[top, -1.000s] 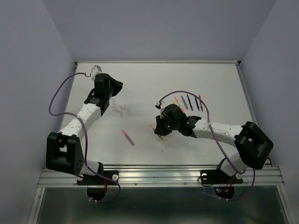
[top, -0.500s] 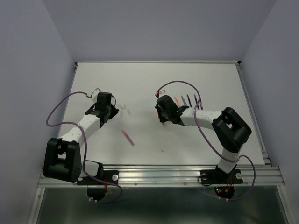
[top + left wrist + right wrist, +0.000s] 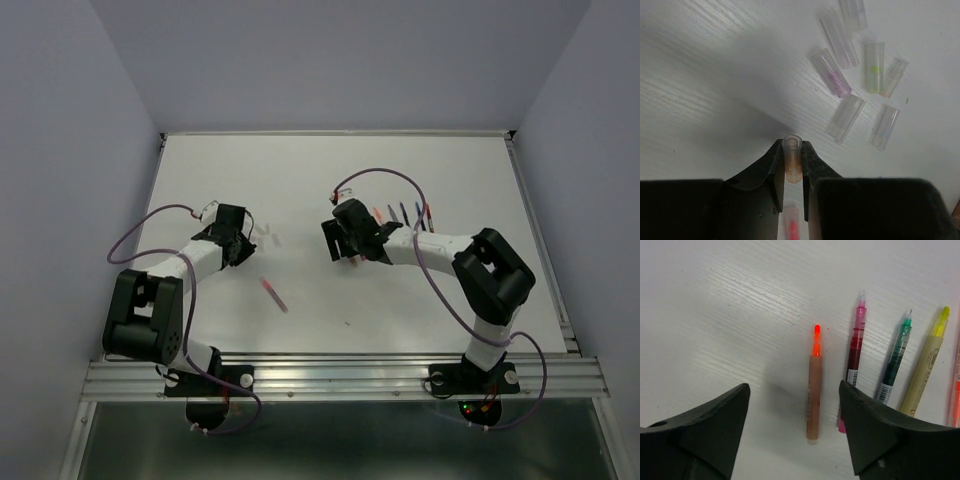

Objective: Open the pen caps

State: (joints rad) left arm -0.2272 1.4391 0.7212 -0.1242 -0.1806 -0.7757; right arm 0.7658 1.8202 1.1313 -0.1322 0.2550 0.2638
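My left gripper is shut on a clear, orange-tinted pen cap, held just above the table. Several loose clear pen caps lie ahead of it to the right, and they show as a small cluster in the top view. My right gripper stands open over an uncapped orange pen that lies flat between its fingers, touching neither. In the top view the left gripper is at mid-left and the right gripper near the centre.
Uncapped pink, green and yellow pens lie side by side to the right of the orange one. A row of pens lies behind the right arm. One pink pen lies alone at centre front.
My right gripper has opened and the orange pen now lies free on the table. The right arm moved forward and the left one drew back, bringing its cap beside the loose caps.
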